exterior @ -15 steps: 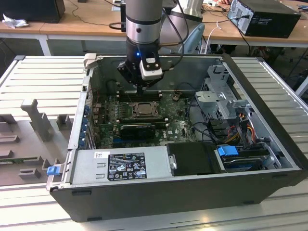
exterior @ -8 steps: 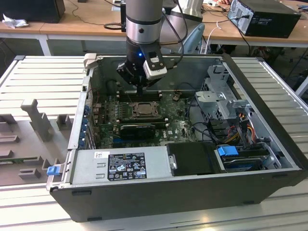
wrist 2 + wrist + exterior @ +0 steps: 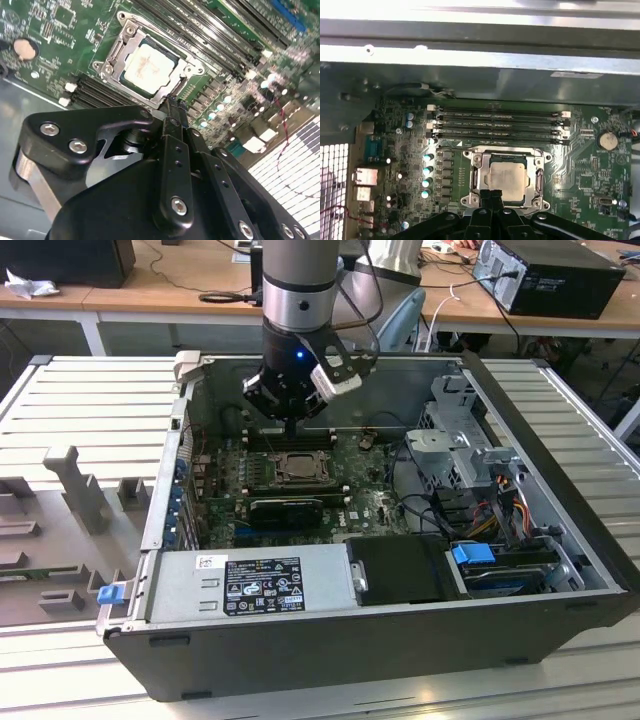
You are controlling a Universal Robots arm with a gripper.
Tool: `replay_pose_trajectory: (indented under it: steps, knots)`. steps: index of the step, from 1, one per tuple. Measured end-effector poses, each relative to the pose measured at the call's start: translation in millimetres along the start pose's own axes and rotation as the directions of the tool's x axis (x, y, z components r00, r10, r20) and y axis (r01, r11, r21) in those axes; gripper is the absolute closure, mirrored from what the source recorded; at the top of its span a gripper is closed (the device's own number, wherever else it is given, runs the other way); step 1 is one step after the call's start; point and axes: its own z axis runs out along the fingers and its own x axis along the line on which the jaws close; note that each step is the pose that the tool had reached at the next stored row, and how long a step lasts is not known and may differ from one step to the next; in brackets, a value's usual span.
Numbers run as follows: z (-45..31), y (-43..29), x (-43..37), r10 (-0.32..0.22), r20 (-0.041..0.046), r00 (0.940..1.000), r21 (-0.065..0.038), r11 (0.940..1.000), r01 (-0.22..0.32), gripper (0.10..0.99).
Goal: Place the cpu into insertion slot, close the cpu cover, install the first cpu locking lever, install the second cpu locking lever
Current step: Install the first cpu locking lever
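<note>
Open computer case (image 3: pixel 330 640) on a slatted table, seen from above. Inside, black gripper (image 3: pixel 290 426) lowered over green circuit board (image 3: pixel 380 505), fingers clenched together, grasping nothing. Pale square cpu (image 3: pixel 507 177) seated face up in insertion slot (image 3: pixel 131 31). Silvery cpu cover (image 3: pixel 538 181) lying flat around it, framing it. In the first wrist view, fingertips just at the socket's edge; contact impossible to tell. Long black memory slots (image 3: pixel 497 127) along the opposite side.

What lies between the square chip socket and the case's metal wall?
In the first wrist view, long black memory slots lie between the insertion slot and the case wall.
</note>
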Motion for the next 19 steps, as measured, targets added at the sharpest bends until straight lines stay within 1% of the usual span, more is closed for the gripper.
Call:
replay_pose_trajectory:
  steps: [1, 3, 4, 5, 6, 8, 9, 12, 13, 15, 16, 19]
  knots:
    - [0.2, 0.0, 0.8, -0.012, -0.0004, 0.9999, 0.0, 0.9999, 0.012, 0.98]
    - [0.4, 0.4, 5.9, -0.013, 0.0022, 0.9999, -0.001, 0.9999, 0.013, 0.98]
    - [0.6, 0.7, 9.3, -0.013, 0.0049, 0.9999, -0.001, 0.9999, 0.013, 0.98]
    - [1.0, 1.1, 14.8, -0.013, 0.0095, 0.9999, -0.001, 0.9999, 0.013, 0.98]
    - [1.2, 1.2, 17.0, -0.012, 0.0112, 0.9999, -0.003, 0.9999, 0.012, 0.98]
    - [1.6, 1.3, 17.3, -0.003, 0.012, 0.9999, -0.009, 1.0, 0.003, 0.98]
    - [2.0, 1.3, 17.4, 0.01, 0.0128, 0.9999, -0.012, 0.9999, -0.009, 0.98]
    - [2.3, 1.2, 17.4, 0.03, 0.0154, 0.9994, -0.047, 0.9985, -0.029, 0.98]
    - [2.8, 1.3, 18.1, 0.039, 0.0159, 0.9991, -0.05, 0.998, -0.038, 0.98]
    - [3.2, 1.4, 20.2, 0.043, 0.0162, 0.9989, -0.05, 0.9978, -0.042, 0.98]
    - [3.3, 1.7, 24.1, 0.043, 0.0161, 0.9989, -0.053, 0.9977, -0.042, 0.98]
    - [3.7, 2.2, 31.5, 0.043, 0.0166, 0.9989, -0.065, 0.997, -0.042, 0.98]
